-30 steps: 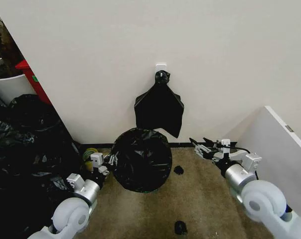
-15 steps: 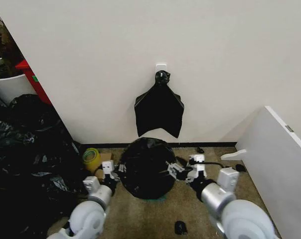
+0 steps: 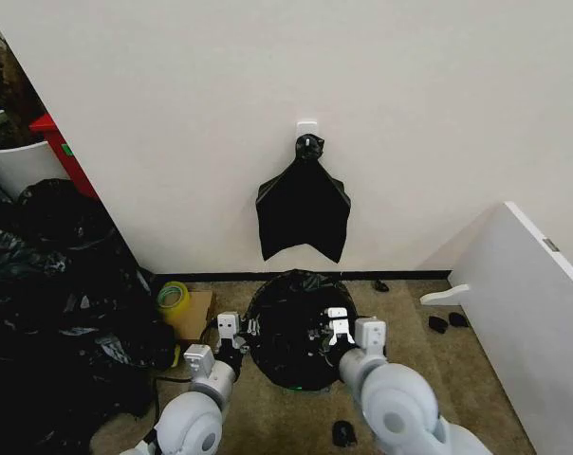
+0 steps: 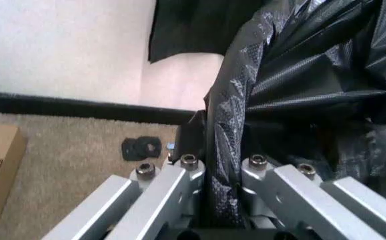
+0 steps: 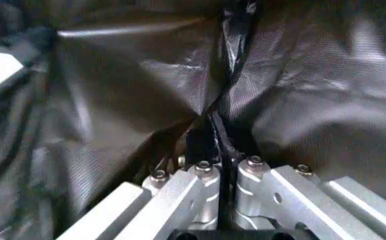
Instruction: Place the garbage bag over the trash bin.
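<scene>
Down on the carpet by the wall, we're pinching the garbage bag with the left gripper clamped on its left edge and the right gripper near its middle, so it's staying stretched wide over the trash bin.

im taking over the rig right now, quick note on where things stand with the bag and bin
Left pincer: shut on the garbage bag, at its left edge.
Right pincer: shut on a fold of the bag, near its middle.
Trash bin: on the carpet by the wall, wrapped in the bag, a sliver of greenish base showing.
Done: bag draped over the bin.
Left: seating on the rim can't be confirmed; check it, then release.
</scene>
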Tool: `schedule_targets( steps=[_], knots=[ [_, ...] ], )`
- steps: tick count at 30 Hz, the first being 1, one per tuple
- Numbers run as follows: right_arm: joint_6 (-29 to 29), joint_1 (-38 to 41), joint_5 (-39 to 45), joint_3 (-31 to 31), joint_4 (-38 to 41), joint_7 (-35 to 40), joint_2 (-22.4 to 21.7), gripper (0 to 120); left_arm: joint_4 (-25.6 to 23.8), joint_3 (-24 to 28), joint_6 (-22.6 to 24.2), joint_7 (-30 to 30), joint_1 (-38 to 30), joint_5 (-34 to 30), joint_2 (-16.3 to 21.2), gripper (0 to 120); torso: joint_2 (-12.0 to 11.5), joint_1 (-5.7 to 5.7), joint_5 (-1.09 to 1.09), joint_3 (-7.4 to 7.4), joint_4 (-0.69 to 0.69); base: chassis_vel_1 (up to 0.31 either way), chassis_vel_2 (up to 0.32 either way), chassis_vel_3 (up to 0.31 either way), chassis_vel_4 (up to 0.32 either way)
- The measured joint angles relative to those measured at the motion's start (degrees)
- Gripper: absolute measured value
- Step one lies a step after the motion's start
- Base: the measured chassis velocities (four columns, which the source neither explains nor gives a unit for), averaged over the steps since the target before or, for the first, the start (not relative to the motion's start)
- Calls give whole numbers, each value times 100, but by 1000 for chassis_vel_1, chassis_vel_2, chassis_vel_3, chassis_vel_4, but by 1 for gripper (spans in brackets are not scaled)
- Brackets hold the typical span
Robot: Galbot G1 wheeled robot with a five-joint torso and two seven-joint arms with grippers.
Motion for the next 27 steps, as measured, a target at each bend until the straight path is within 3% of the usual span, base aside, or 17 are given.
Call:
schedule_targets(
  steps=[14,27],
  knots=[
    [54,618,-399,-422,-1088,453,728,0,-96,5,-67,161,121,494,48,3,0,0,1,0,1,0,0,0,0],
    [82,563,-1003,-360,-1375,284,597,0,-164,-26,-110,164,157,542,87,3,0,0,1,0,0,0,0,0,0]
  ],
)
